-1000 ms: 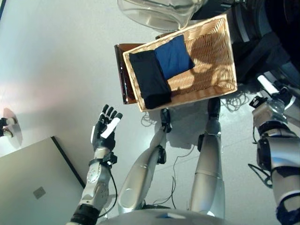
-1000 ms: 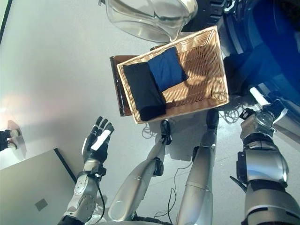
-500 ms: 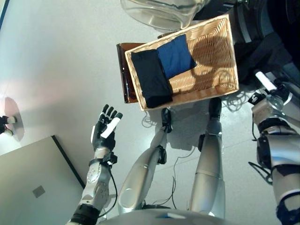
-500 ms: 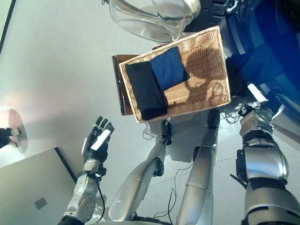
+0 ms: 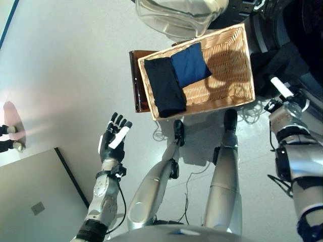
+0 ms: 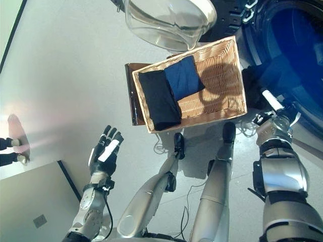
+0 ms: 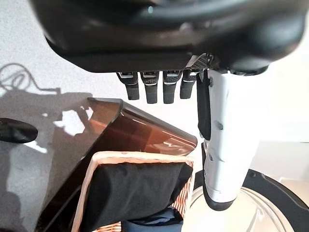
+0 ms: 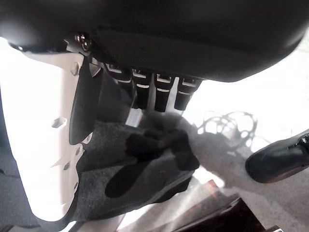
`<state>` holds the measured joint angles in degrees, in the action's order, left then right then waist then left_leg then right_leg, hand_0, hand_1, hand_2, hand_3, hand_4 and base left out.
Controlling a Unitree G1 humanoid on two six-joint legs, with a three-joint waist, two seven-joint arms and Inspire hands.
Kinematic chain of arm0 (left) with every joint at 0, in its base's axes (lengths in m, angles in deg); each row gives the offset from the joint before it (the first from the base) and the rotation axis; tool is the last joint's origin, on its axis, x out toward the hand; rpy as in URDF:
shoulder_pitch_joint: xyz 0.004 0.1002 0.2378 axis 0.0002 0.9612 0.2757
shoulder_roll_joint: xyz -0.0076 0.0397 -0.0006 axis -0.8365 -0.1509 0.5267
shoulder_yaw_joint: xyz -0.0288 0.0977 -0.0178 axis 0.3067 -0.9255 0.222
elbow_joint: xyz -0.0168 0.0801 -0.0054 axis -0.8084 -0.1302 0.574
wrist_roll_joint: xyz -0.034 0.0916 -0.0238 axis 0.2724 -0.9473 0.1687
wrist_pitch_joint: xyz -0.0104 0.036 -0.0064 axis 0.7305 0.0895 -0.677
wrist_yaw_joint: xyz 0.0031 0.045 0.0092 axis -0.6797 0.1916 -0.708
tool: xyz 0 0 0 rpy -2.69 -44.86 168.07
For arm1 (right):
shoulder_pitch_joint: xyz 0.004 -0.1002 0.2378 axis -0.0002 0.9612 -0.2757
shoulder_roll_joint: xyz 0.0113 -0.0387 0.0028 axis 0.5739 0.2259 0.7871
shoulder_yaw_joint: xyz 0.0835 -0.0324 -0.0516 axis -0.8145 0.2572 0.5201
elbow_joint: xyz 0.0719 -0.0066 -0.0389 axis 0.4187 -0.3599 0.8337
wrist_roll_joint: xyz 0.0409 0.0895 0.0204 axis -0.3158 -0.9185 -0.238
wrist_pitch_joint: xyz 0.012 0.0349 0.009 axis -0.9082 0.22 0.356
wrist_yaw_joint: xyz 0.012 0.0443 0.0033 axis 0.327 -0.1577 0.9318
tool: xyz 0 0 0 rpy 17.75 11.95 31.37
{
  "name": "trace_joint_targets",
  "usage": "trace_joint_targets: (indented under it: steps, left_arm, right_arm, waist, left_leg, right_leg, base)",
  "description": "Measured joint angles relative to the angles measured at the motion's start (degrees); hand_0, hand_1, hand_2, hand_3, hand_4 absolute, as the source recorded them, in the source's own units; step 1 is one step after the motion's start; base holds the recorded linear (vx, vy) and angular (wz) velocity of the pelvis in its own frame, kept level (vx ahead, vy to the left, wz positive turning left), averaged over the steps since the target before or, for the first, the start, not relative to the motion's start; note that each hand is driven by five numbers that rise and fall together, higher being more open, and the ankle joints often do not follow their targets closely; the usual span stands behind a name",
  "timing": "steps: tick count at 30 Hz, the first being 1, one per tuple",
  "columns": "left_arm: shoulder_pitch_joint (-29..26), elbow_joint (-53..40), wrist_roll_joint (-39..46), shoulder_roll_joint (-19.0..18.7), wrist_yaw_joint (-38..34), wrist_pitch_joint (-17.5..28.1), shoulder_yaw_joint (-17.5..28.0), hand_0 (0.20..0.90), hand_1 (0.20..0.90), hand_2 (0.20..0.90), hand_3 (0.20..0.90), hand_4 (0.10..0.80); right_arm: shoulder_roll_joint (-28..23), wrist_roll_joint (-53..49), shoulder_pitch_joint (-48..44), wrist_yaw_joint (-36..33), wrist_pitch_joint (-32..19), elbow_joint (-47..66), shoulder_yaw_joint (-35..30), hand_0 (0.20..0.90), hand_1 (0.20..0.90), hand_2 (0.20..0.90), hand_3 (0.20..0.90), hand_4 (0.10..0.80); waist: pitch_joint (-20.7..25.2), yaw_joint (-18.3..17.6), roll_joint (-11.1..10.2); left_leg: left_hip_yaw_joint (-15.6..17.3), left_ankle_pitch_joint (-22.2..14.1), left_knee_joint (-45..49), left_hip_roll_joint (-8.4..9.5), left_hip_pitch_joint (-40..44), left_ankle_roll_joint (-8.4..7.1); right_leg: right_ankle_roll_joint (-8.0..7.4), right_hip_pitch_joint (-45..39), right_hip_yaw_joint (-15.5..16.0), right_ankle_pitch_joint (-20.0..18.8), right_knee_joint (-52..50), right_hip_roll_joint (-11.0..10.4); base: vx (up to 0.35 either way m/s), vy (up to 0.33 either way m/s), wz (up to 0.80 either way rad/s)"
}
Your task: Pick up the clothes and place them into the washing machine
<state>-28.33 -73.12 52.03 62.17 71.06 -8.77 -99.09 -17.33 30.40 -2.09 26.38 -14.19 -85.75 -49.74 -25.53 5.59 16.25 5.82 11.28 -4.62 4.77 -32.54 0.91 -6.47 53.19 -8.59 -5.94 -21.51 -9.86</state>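
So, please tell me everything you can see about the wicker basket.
The wicker basket is rectangular, woven of light tan cane, with low walls and an open top. It sits tilted on a dark brown stand on the grey floor, near a clear round door. Inside, at its left end, lie a folded black garment and a folded blue garment side by side; the rest is bare. Neither hand touches it.

A pale grey floor (image 5: 65, 65) fills most of the view, lit brightly with a pinkish glare at nine o'clock. A grey slab-like panel (image 5: 35, 201) with a dark edge lies at seven o'clock.
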Motion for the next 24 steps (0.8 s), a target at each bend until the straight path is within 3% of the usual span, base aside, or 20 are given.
trace_joint_targets:
  steps: [24]
  left_arm:
    - [-0.08,1.01,0.62,0.16,0.16,0.0,-0.01,0.9,0.9,0.9,0.9,0.8]
  right_arm:
    - [0.8,-3.77,-0.88,0.88,0.23,0.28,2.79,0.9,0.9,0.9,0.9,0.8]
  waist:
    - [-0.03,-0.52,-0.04]
  left_leg:
    - [-0.68,-0.16,0.01,-0.28,2.08,0.19]
  right_leg:
    - [-0.57,-3.84,0.89,-0.76,2.87,-0.03]
  base:
    - [0.0,0.0,0.0]
